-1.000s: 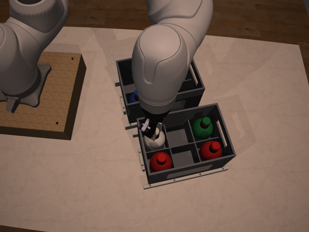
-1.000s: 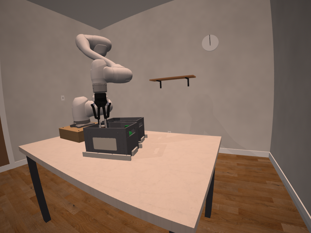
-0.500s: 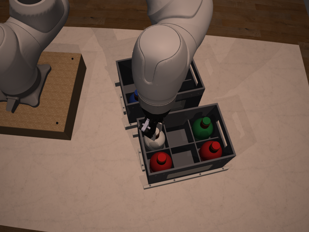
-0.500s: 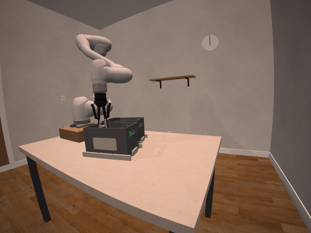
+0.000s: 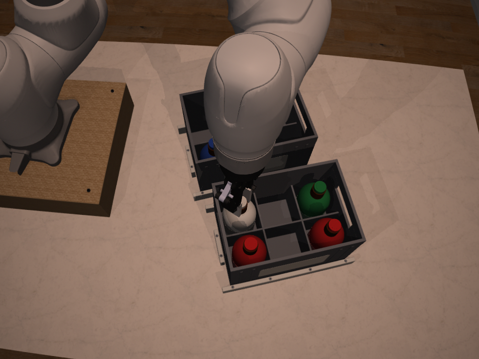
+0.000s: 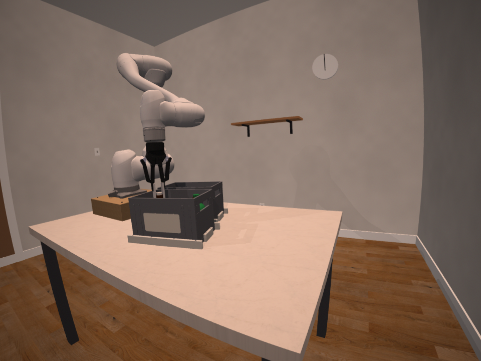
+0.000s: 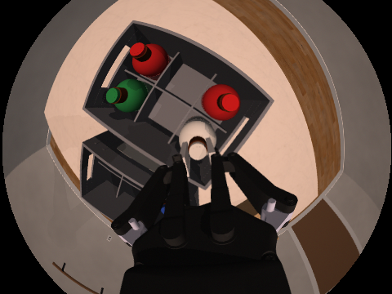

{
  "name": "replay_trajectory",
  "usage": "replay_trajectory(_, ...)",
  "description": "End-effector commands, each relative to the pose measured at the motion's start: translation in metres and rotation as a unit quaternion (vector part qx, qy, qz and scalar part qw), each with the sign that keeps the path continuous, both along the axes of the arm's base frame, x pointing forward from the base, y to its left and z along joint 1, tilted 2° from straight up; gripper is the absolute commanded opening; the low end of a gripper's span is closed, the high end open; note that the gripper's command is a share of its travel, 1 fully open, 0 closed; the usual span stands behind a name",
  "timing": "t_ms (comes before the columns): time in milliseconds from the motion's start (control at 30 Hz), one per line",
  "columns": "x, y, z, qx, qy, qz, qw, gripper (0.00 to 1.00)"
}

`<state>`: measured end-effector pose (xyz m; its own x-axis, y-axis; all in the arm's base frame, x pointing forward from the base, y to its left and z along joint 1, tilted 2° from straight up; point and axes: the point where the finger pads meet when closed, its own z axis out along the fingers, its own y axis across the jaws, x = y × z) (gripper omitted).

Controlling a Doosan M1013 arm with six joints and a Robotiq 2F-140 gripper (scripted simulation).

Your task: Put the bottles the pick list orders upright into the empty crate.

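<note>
Bottle transfer at the grasping stage: the end effector is closed narrowly on the neck of the white bottle, which stands upright in a corner compartment of the nearer crate. That crate also holds a green bottle and two red bottles. A blue bottle in the farther crate suggests at least one placement done. Lifting, transferring and releasing the white bottle probably remain; the pick list is not visible, so the remaining count cannot be told.
</note>
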<state>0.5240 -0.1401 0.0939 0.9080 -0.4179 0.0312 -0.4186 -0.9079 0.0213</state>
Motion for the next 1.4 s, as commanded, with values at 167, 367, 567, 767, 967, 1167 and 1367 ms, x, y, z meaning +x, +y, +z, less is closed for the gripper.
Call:
replay_trajectory(167,0.0,0.0,0.012,0.0,0.0,0.0,1.0,0.0)
replay_trajectory(367,0.0,0.001,0.022,0.0,0.0,0.0,1.0,0.0)
replay_trajectory(567,-0.001,0.001,0.029,0.0,0.0,0.0,1.0,0.0)
replay_trajectory(767,-0.001,0.001,0.039,0.0,0.0,0.0,1.0,0.0)
replay_trajectory(967,-0.001,0.002,0.049,0.0,0.0,0.0,1.0,0.0)
replay_trajectory(1167,-0.001,0.002,0.056,0.0,0.0,0.0,1.0,0.0)
replay_trajectory(1367,-0.001,0.002,0.066,0.0,0.0,0.0,1.0,0.0)
